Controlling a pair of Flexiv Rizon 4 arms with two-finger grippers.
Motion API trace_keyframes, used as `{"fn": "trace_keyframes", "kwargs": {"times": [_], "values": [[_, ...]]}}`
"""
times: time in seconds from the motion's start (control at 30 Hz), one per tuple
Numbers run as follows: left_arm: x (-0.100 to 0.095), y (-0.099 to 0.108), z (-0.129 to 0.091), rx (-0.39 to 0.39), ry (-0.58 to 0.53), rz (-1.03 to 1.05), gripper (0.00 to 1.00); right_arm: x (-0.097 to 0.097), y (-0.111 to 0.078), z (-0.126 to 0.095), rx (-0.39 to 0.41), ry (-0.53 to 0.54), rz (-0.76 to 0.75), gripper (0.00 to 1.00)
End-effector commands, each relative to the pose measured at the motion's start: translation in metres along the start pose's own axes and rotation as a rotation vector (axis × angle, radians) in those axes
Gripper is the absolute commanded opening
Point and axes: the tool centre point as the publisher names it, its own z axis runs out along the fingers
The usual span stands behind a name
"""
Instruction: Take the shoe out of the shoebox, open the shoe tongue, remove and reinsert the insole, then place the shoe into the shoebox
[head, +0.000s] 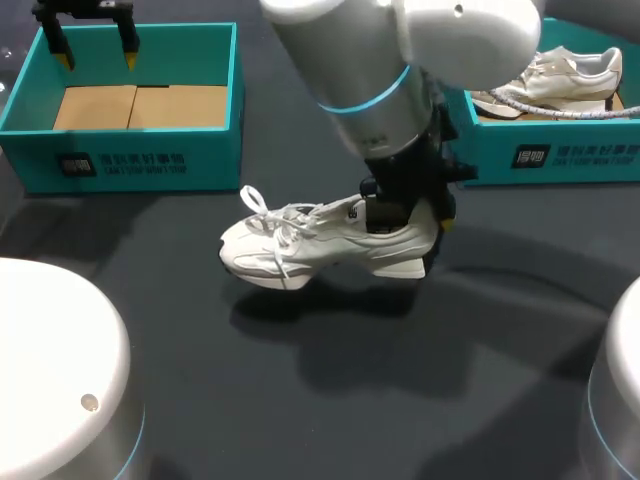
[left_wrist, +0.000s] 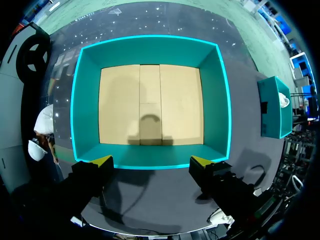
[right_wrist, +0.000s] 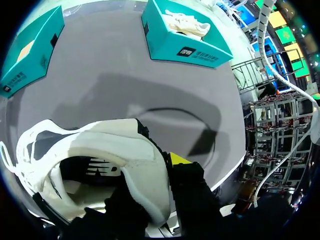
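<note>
R gripper (right_wrist: 152, 172) clamps shoe (head: 300, 245) heel; we should lower level, sole flat. L gripper (left_wrist: 151, 161) slack, shoebox (left_wrist: 150, 45) ahead.

Left arm sits over the table's far left corner, left gripper (head: 97, 50) pointing straight down, yellow tips spread wide, gripping nothing. Right arm sweeps in to mid-table, right gripper (head: 405, 215) pinching the heel of the shoe (head: 300, 245), one finger inside, one outside.
</note>
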Motion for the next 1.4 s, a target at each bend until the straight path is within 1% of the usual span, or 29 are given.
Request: {"fn": "trace_keyframes", "kwargs": {"times": [0.03,0.13,0.2,0.23,0.4,0.6,0.93,1.4], "values": [[0.0,0.0,0.0,0.0,-0.001,0.0,1.0,0.035,-0.013,0.017,0.012,-0.041,0.101,0.0],[0.0,0.0,0.0,0.0,-0.001,0.0,1.0,0.038,-0.015,0.031,0.041,-0.024,0.123,0.0],[0.0,0.0,0.0,0.0,-0.001,0.0,1.0,0.04,-0.017,0.041,0.054,0.016,0.127,0.0],[0.0,0.0,0.0,0.0,-0.001,0.0,1.0,0.042,-0.018,0.045,0.057,0.017,0.141,0.0],[0.0,0.0,0.0,0.0,-0.001,0.0,1.0,0.049,-0.02,0.06,0.073,0.037,0.151,0.0],[0.0,0.0,0.0,0.0,-0.001,0.0,1.0,0.052,-0.024,0.07,0.073,0.042,0.147,0.0],[0.0,0.0,0.0,0.0,-0.001,0.0,1.0,0.055,-0.029,0.092,0.11,0.061,0.141,0.0],[0.0,0.0,0.0,0.0,-0.001,0.0,1.0,0.057,-0.034,0.113,0.15,0.074,0.117,0.0]]}}
